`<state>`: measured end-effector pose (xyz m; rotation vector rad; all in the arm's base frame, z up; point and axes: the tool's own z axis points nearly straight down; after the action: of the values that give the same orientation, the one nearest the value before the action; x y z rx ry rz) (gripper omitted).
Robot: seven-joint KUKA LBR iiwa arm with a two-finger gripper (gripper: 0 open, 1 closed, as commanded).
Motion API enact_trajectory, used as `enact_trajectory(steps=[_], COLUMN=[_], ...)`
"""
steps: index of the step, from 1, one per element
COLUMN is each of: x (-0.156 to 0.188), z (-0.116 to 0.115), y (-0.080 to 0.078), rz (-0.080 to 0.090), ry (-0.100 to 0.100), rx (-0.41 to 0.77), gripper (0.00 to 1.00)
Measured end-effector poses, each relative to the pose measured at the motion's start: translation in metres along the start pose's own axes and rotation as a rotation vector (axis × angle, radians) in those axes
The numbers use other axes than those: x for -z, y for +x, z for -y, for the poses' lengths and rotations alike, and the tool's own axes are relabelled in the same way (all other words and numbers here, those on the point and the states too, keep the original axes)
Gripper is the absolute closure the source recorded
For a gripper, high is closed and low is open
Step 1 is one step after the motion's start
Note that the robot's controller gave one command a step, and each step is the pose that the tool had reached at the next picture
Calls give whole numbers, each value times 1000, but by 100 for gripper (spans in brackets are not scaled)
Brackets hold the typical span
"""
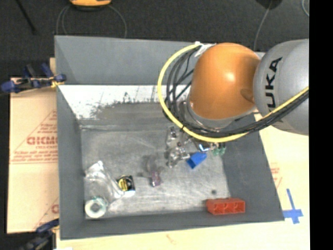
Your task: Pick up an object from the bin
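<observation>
Orange wrist cover (223, 82) on the arm sits highest, hiding part of the gripper (174, 149), which hangs low over the middle of the bin (70, 155). Whether it is open or closed, or grasps anything, cannot be told. A small blue block (196, 161) lies just beside it and a purple bit (155, 179) lies near, so it is probably lining up on one. A red brick (225, 207) lies well apart.

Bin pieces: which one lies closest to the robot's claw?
The blue block, close beside the gripper; the purple piece, red brick and clear wrapper lie farther off.
</observation>
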<state>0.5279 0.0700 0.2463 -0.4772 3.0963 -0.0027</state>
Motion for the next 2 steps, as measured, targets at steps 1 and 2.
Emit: enact_trajectory(steps=[1, 2], x=[-2, -175], z=[-1, -34], y=[1, -29], rz=[-4, 1], ry=[-2, -1], rx=[-1, 219], gripper=[0, 0])
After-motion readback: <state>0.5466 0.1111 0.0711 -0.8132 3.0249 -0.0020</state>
